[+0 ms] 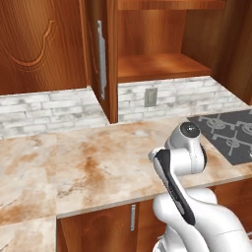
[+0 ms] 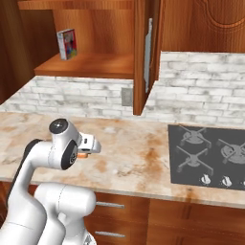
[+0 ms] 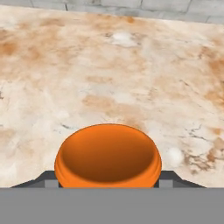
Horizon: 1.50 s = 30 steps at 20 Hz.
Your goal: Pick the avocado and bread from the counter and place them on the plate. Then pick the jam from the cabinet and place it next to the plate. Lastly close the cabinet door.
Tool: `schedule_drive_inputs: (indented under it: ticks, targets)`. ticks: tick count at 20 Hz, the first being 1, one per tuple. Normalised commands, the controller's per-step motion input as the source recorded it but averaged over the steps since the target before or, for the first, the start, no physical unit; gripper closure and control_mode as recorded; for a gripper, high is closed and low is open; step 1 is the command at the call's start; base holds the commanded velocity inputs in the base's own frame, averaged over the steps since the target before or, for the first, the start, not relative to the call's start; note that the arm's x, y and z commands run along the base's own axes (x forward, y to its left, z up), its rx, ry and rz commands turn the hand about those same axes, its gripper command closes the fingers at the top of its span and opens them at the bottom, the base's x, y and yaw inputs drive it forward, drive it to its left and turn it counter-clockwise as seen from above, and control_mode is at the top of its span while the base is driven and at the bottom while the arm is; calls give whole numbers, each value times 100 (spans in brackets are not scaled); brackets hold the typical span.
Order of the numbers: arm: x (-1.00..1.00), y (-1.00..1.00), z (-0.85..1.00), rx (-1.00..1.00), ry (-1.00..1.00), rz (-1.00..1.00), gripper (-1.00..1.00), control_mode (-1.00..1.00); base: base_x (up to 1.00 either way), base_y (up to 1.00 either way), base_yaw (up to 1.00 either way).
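— Where is the jam point(image 3: 108, 157)?
— It sits between the two fingers of the gripper point(image 3: 107, 181). The fingers press on it from both sides, so the gripper is closed on it. I see its round orange top.
— And under the gripper?
— The counter point(image 3: 109, 65), bare marbled stone.
— Further out?
— Ahead and above is the cabinet point(image 2: 95, 64); its cabinet door point(image 2: 149, 52) stands open. A colourful box point(image 2: 67, 44) stands on the shelf. A dark hob point(image 2: 210, 153) lies to the right.
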Motion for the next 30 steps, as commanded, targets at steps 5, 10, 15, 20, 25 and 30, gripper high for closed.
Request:
schedule_drive_inputs:
  ticks: [5,10,15,20,25,30]
  targets:
    - [0,0,0,0,0,0,100,100,-59,0,6]
    - [0,0,0,0,0,0,100,100,-68,-1,9]
    - [0,0,0,0,0,0,100,100,-26,-13,33]
    - [0,0,0,0,0,0,100,100,-36,-21,57]
    - [0,0,0,0,0,0,100,100,-63,-26,62]
    - [0,0,0,0,0,0,100,100,-57,-14,64]
